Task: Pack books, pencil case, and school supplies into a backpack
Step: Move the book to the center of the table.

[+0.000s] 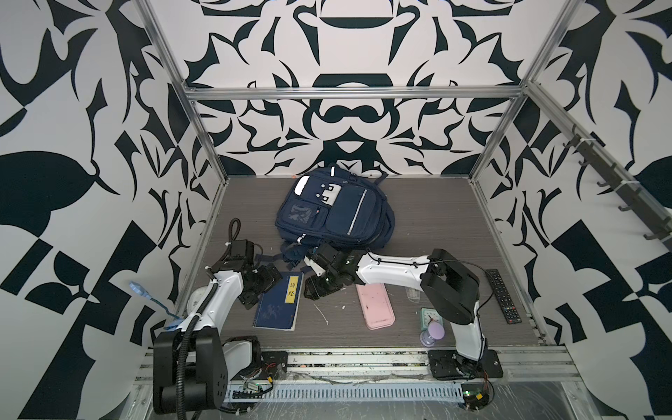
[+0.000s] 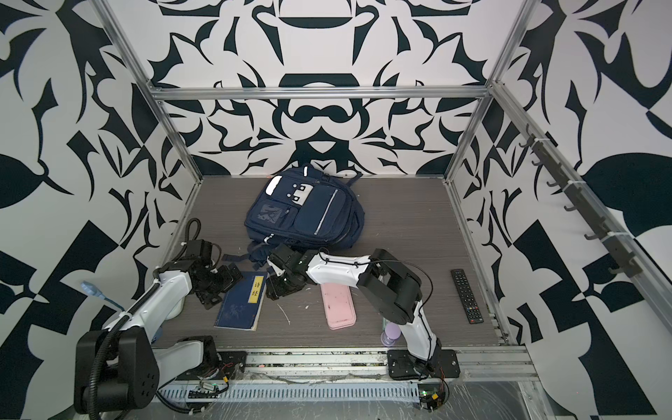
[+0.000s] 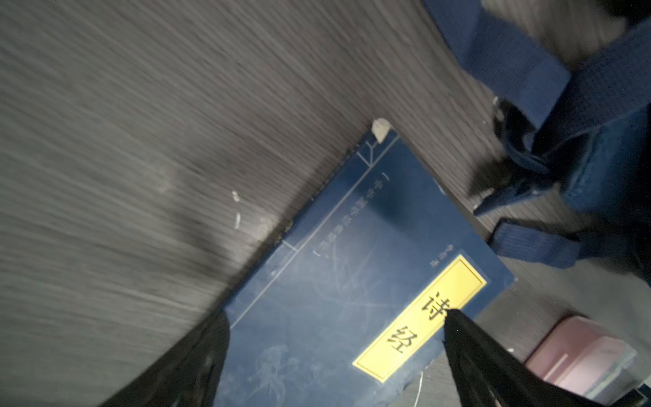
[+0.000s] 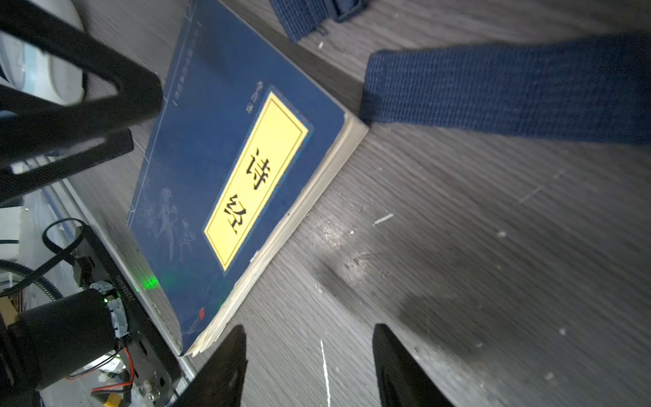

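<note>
The navy backpack (image 1: 338, 214) (image 2: 309, 214) lies flat at the back of the table, its straps (image 4: 510, 84) trailing toward the front. A navy book (image 1: 278, 303) (image 2: 240, 303) (image 3: 345, 282) (image 4: 225, 169) with a yellow label lies in front of it. My left gripper (image 1: 263, 287) (image 3: 333, 327) is open at the book's left side, its fingers spread over the cover. My right gripper (image 1: 309, 278) (image 4: 310, 329) is open beside the book's right page edge, with bare table between its fingers. The pink pencil case (image 1: 374, 307) (image 2: 340, 305) lies further right. A clear packet (image 1: 412, 294) of school supplies peeks from behind the right arm.
A mint-green clock (image 1: 431, 316) and a purple hourglass-shaped thing (image 1: 431, 332) stand near the right arm's base. A black remote (image 1: 503, 296) (image 2: 467, 296) lies at the right edge. Metal frame posts and patterned walls enclose the table on three sides.
</note>
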You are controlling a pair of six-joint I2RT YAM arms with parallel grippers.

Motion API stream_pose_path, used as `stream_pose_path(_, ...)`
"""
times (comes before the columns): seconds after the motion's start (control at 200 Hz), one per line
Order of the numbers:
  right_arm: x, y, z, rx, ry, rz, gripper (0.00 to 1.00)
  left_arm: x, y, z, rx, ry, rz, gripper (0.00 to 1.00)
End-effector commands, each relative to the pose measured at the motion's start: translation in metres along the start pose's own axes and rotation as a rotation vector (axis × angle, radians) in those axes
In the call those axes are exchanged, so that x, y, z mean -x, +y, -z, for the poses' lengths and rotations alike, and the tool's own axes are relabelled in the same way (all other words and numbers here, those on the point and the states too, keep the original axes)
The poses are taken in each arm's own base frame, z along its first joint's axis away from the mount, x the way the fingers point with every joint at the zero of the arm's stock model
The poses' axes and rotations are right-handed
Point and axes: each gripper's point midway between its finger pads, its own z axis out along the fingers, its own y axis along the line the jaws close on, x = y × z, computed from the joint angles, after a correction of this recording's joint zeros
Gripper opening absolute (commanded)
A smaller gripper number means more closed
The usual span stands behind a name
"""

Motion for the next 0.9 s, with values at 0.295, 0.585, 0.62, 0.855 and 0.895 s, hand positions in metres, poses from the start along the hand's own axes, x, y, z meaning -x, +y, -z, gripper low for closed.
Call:
stream_pose_path(0.295,0.004,0.011,0.0,0.016,0.006,0.017,0.58,0.016,0.009,-0.023,0.031,-0.04,0.014,0.97)
stream_pose_path(0.585,0.002,0.014,0.001,0.031,0.008,0.007,0.52,-0.004,0.0,-0.029,-0.058,0.027,0.029,0.96)
stream_pose_path(0.62,0.002,0.016,0.001,0.045,0.006,0.001,0.52,-0.01,-0.001,-0.029,-0.066,0.036,0.029,0.96)
stream_pose_path(0.855,0.004,0.016,-0.003,0.051,0.0,-0.02,0.51,-0.037,-0.009,-0.024,-0.106,0.061,0.019,0.95)
stream_pose_path(0.895,0.005,0.016,-0.003,0.051,-0.004,-0.024,0.51,-0.04,-0.01,-0.023,-0.111,0.061,0.017,0.95)
